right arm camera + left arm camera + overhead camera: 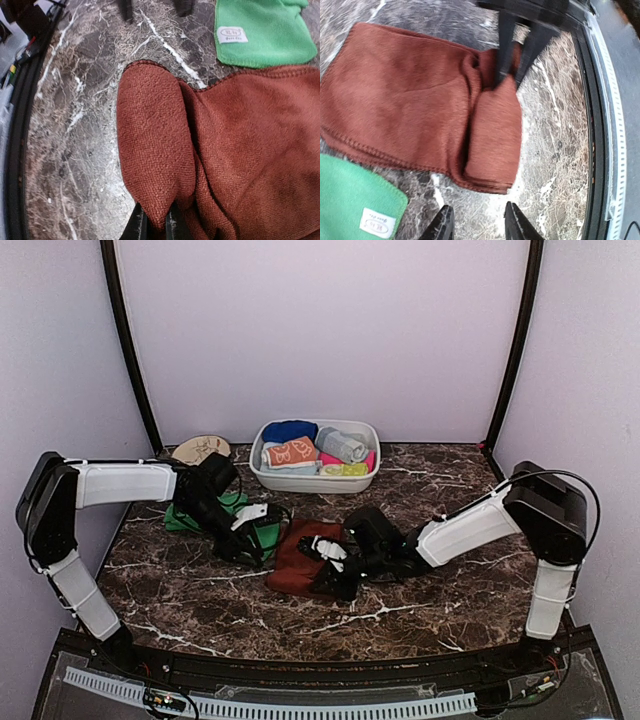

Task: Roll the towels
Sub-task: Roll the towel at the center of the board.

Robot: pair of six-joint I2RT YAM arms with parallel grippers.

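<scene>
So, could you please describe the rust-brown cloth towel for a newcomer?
On the dark marble-patterned table, look just in front of the white oval plastic basin. The rust-brown cloth towel lies there, one folded edge pinched by the right gripper. Unlike the white-tagged bright green towel beside it, it is plain.

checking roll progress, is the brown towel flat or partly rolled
Partly rolled: one end of the rust-brown towel is folded over, pinched by the right gripper; the rest lies flat.

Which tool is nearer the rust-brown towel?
Right. The right tool is shut on the folded end of the rust-brown towel; the left tool is open just off that end, not touching.
</scene>
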